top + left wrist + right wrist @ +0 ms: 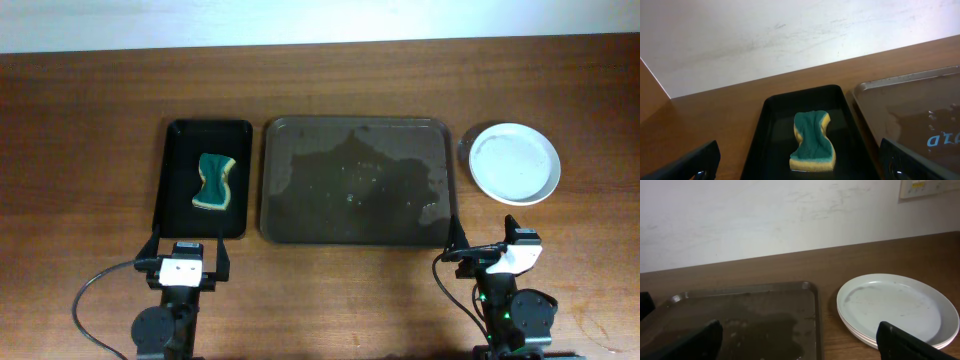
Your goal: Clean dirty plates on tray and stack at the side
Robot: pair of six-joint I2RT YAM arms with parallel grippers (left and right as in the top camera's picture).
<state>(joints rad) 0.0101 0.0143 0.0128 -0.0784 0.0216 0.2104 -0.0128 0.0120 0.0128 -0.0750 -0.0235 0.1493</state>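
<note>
Brown wood tabletop [100, 150] runs out to a pale, scuffed wall [765, 30] at the far side. Left of centre sits a narrow black tray [172, 180], and a green-and-yellow sponge [214, 182] lies inside it, twisted at the waist with its green face up.

Just beside it to the right is the tray [300, 220], large and dark brown. It carries nothing but a patchy film of water and a few droplets.

The plates [515, 162] are off the tray, stacked on the tabletop near its far right corner, close to the rim but apart from it. The right wrist view shows layered white rims under the top plate. I count at least two and perhaps three, though the edge is too thin to be sure. The top plate looks mostly clean, with faint grey streaks across its face.

The left gripper [187, 243] hangs at the near edge in front of the black tray, its jaws spread wide with nothing between them. The right gripper [484, 235] sits by the near right corner of the tray, likewise wide apart and empty, with the plates beyond it to the right.
</note>
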